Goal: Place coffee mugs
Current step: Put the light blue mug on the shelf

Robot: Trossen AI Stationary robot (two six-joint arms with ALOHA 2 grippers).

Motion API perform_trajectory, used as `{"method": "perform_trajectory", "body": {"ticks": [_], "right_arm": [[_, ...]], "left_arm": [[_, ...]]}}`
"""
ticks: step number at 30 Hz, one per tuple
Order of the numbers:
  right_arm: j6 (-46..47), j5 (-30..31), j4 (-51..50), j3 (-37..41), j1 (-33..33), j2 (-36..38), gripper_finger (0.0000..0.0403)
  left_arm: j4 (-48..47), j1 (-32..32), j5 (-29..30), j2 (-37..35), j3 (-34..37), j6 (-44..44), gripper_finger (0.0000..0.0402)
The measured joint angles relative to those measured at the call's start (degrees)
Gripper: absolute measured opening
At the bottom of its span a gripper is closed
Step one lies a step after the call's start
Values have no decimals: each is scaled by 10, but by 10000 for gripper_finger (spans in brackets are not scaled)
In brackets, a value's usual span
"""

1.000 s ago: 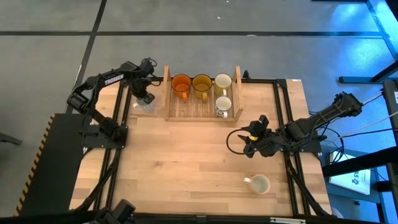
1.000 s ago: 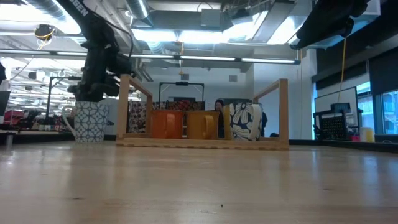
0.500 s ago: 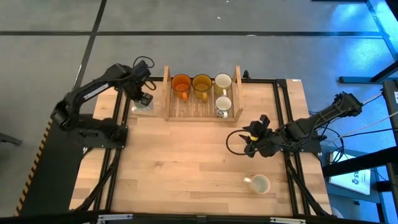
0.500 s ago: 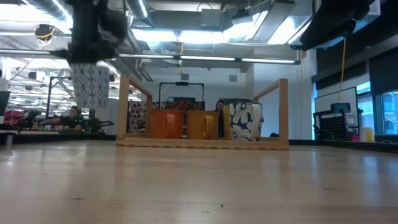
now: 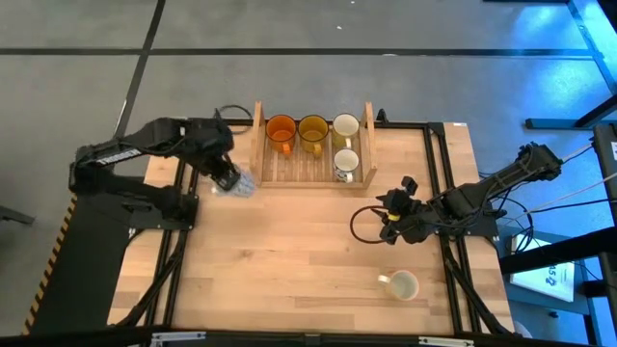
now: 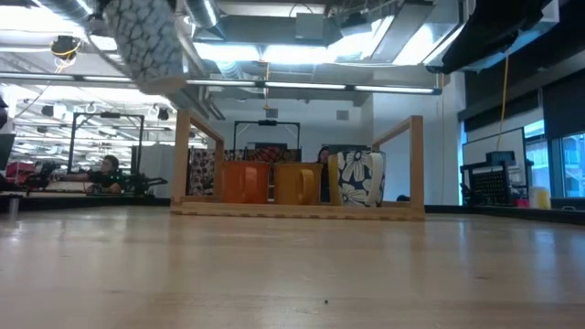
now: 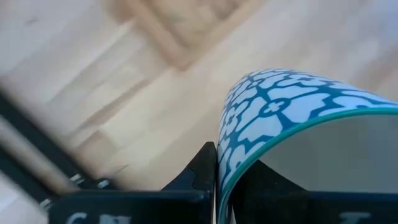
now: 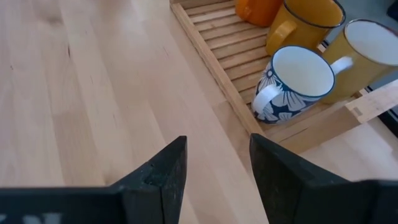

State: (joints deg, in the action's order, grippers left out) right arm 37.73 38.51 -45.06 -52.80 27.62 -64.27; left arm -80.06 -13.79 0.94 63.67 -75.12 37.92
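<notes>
My left gripper (image 5: 229,176) is shut on a white mug with a dark teal pattern (image 5: 241,183), held high above the table just left of the wooden slatted tray (image 5: 313,175); the low view shows the mug (image 6: 146,41) tilted. The tray holds an orange mug (image 5: 281,130), an amber mug (image 5: 312,130), a mustard-yellow mug (image 5: 345,124) and a flower-patterned mug (image 8: 289,81), all resting on their bases. A cream mug (image 5: 401,284) stands on the table near the front right. My right gripper (image 5: 388,214) hovers open above the table, right of centre, holding nothing. My left gripper pinches the patterned mug's wall at the rim (image 7: 225,155), one finger outside (image 7: 202,168) and the other inside the mug. The fingers come from above, slanting down. The mug hangs tilted below them, lifted clear of the table.
The tray's two upright end boards (image 6: 416,164) rise above the mugs. The tray's left near slats (image 5: 289,166) are bare. Black rails (image 5: 183,241) run along the table's left and right sides. Bare tabletop (image 5: 289,251) spans the middle and the front.
My left gripper has lifted the patterned mug off the table beside the tray's left end, rising and swinging toward the near edge. The mug, upright on the table a second ago, now hangs tilted high above it. My right gripper has stayed where it was.
</notes>
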Motion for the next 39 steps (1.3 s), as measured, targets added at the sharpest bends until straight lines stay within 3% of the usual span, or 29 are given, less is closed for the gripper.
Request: {"method": "perform_trajectory", "body": {"ticks": [6, 11, 23, 30, 39], "right_arm": [[-5, 0, 6, 0, 0, 0, 160], [-5, 0, 13, 0, 0, 0, 160], [10, -49, 22, 0, -57, -58, 160], [15, -66, 28, 0, -67, -81, 160], [16, -67, 32, 0, -67, -81, 160]], "left_arm": [[80, 120, 27, 88, -4, 66, 18], [132, 162, 38, 190, -4, 114, 19], [211, 143, 43, 364, -27, 89, 19], [262, 123, 23, 409, -28, 65, 20], [268, 118, -1, 413, -29, 54, 36]]}}
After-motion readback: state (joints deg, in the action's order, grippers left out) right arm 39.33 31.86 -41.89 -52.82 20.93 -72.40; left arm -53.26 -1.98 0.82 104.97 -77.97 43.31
